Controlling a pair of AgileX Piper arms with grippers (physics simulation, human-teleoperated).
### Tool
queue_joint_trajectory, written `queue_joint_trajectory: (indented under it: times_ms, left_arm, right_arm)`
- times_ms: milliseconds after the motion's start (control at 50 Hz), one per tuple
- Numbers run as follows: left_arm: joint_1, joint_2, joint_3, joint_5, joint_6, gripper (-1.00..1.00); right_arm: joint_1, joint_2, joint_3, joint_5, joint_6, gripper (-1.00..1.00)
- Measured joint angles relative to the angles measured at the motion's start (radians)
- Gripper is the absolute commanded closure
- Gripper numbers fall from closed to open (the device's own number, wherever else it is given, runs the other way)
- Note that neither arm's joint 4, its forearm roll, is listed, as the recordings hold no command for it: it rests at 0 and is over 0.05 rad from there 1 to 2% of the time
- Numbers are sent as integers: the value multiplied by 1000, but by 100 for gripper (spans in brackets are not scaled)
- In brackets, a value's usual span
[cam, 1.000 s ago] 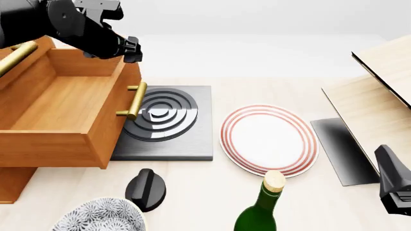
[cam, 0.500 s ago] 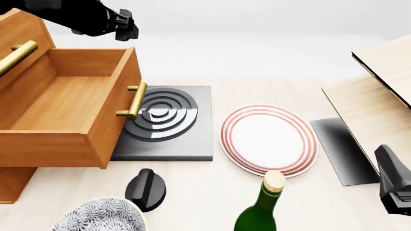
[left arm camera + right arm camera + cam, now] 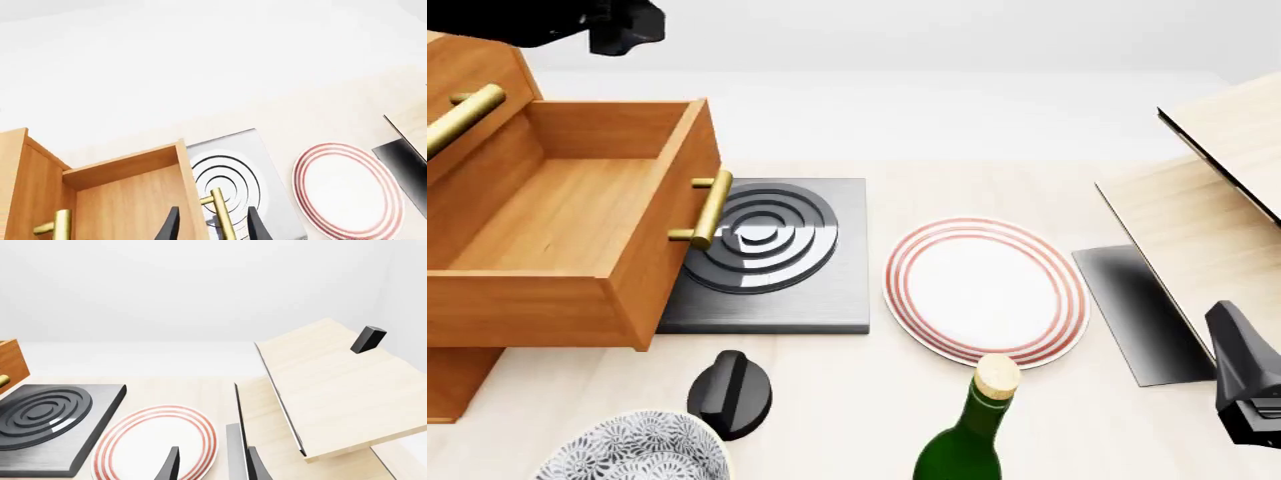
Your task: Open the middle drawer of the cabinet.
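Your left gripper (image 3: 210, 227) shows only its fingertips, spread apart and empty; the right gripper (image 3: 210, 465) also stands apart. The cabinet (image 3: 461, 70) is cut off at the table's left edge. Its middle drawer (image 3: 561, 250) is pulled out, its brass handle (image 3: 705, 210) over the black burner plate (image 3: 781, 250), near the striped plate (image 3: 988, 290).

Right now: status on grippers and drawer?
Left gripper open, clear above handle. Right gripper open, idle. Middle drawer pulled out. Nothing blocking.
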Motion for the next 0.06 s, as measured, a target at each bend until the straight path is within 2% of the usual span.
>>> queue_joint_trajectory:
  times_ms: [60]
  left_arm:
    - [0,-28,19,-3,-2,-100]
  right_arm:
    - [0,0,0,0,0,-100]
